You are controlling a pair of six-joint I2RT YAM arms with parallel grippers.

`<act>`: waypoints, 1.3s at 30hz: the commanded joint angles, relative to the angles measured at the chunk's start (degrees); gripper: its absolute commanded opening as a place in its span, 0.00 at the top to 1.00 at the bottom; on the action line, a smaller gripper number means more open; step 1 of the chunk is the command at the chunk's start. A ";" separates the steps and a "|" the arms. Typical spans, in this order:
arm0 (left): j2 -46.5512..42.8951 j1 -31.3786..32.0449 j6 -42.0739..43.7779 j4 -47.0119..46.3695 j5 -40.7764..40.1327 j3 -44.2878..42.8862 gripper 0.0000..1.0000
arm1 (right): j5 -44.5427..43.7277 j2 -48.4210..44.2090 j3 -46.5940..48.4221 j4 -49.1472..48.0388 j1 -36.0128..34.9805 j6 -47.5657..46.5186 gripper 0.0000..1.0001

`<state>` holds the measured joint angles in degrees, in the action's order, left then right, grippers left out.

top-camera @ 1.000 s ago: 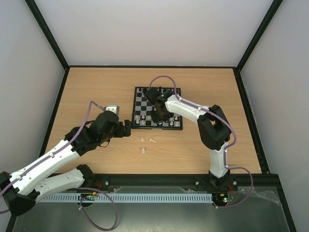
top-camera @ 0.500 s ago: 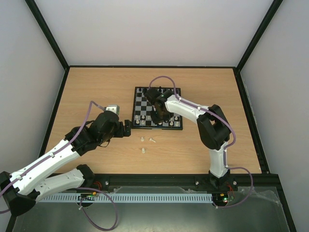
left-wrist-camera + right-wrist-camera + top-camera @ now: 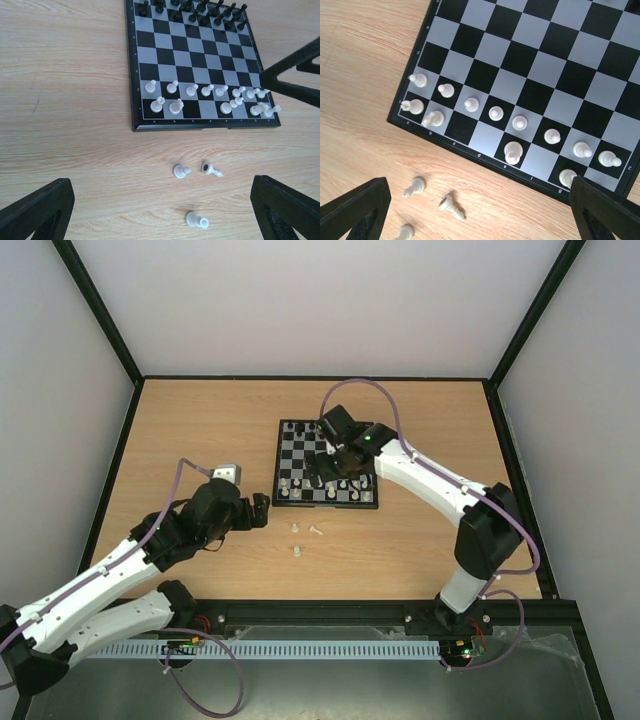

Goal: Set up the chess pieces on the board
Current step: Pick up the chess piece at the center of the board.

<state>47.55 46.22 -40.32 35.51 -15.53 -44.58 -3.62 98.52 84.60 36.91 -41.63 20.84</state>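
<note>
Over the board's (image 3: 300, 446) near edge | your right arm reaches far forward, right tool (image 3: 479, 190) spread wide, pinching nothing | your left arm bends low, left tool (image 3: 160, 182) spread, facing three loose chess pieces (image 3: 181, 171) on the bench (image 3: 200, 440) | other white ones stand on the two nearest rows.

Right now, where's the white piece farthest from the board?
Top view: that piece lies on the table, just below two other loose pieces, off the board's near-left edge.
</note>
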 commanded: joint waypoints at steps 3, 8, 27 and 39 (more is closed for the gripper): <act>-1.94 0.06 -2.10 -2.31 1.10 2.06 0.00 | 3.60 -6.90 -5.81 -3.63 0.12 2.03 0.01; -0.91 0.03 -2.57 -4.01 2.11 2.80 0.01 | 7.72 -12.81 -12.98 -6.32 0.13 3.40 0.02; 4.73 -0.03 -3.52 -14.80 6.86 8.80 0.01 | 11.17 -22.35 -37.08 -18.38 -4.83 9.98 0.23; 9.51 0.21 -2.92 -17.94 8.06 10.76 0.02 | 5.94 -26.56 -42.22 -24.38 -7.37 12.89 0.38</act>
<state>54.11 46.22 -43.70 19.35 -7.68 -34.76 5.19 75.50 42.22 12.99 -48.77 32.21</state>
